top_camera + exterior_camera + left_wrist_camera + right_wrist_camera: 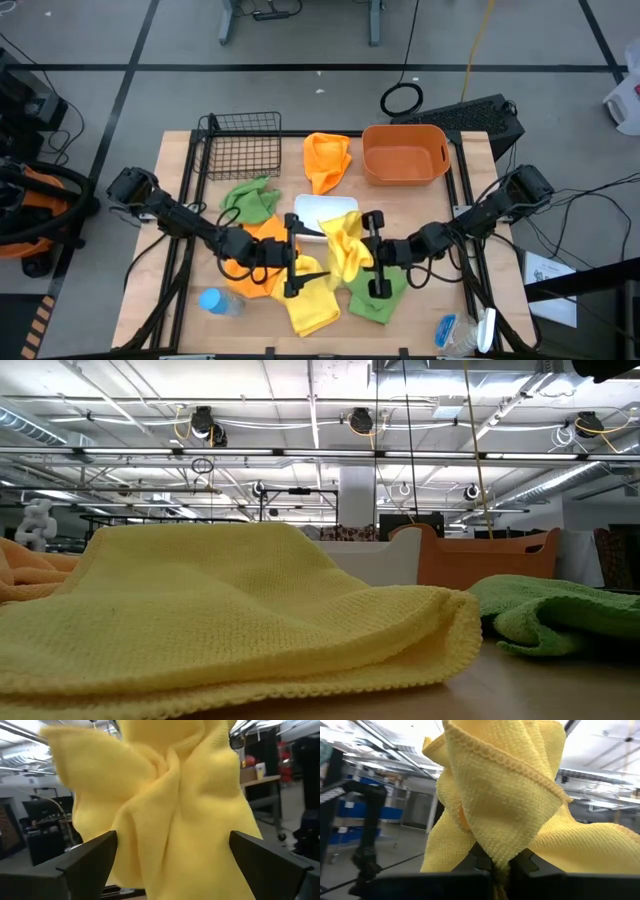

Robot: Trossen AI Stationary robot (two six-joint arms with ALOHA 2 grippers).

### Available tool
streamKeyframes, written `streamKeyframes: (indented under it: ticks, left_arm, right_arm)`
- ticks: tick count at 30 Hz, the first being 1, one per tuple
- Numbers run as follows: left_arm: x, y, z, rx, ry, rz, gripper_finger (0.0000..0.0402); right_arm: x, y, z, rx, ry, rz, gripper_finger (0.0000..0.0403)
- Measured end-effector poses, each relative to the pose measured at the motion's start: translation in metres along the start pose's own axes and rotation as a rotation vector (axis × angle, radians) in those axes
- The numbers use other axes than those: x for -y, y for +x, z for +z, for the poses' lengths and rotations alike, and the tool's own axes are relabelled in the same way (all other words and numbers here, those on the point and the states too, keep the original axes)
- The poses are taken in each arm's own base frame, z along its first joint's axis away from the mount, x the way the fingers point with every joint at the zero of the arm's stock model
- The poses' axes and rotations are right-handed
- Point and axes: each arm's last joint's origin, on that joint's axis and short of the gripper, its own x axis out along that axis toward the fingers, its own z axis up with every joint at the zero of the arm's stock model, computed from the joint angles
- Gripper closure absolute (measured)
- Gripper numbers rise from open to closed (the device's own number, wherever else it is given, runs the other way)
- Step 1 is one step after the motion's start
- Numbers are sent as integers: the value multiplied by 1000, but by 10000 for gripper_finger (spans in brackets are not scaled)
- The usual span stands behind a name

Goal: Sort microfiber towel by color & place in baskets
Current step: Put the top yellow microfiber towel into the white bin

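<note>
My right gripper (360, 255) (502, 862) is shut on a yellow towel (345, 240) above the table's middle. My left gripper (300, 255) (172, 850) faces it from the left, open wide, with its fingers standing on either side of that hanging towel (170, 795). A second yellow towel (312, 308) (230, 610) lies flat near the front edge. Green towels (378, 298) (250, 200) and orange towels (328, 160) (262, 250) lie spread on the table. The black wire basket (240, 145), the orange tub (405, 152) and the white tray (325, 210) stand toward the far side. My right gripper pinches the yellow towel between its two fingers at a bunched fold (495, 847), coming level from the table's right. Several layers are gathered in the hold. The cloth stands up in loose folds in front of the fingers; whether its lower end touches the table, I cannot tell.
A blue bottle (215, 300) lies at the front left corner, and a blue-and-white object (447, 330) sits at the front right. The towels crowd the table's middle and front. Bare wood shows between the tub and the right arm.
</note>
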Motion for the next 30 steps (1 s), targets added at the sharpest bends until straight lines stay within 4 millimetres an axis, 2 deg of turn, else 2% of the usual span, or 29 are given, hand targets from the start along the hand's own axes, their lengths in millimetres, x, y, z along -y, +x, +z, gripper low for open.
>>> streamKeyframes:
  ticks: [12,16,24,27,30]
  left_arm:
    - [-2,1,-1,-16,-5,17,12]
    - [0,1,-3,-31,-93,-52,12]
    - [4,1,-9,-81,-104,-132,13]
    - [5,0,-9,-77,-105,-155,24]
    - [5,0,-9,-75,-105,-154,52]
  right_arm:
    - [-1,0,-5,-56,13,-8,391]
    - [-1,0,-5,-56,12,-8,391]
    - [-1,0,-5,-59,10,-11,391]
    - [-1,0,-6,-65,2,-22,391]
    - [1,0,-7,-92,-5,-64,391]
